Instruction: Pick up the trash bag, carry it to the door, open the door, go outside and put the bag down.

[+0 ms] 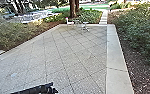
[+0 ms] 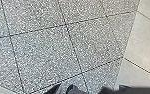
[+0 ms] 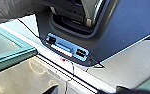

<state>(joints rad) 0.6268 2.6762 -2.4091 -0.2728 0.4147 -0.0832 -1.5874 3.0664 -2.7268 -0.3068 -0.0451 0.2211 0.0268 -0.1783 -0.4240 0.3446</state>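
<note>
Reaching from the left over speckled grey paving [image 1: 53,55] with a black jointed arm [image 1: 33,89], probably to hold any load clear of the green-edged glass door [image 3: 16,55]. Cannot tell either grip, apart or clamped, nor place the trash bag.

Wrinkled grey trash bag [image 3: 14,11] by the base [image 3: 131,22]; green-edged glass door [image 3: 14,56].
</note>
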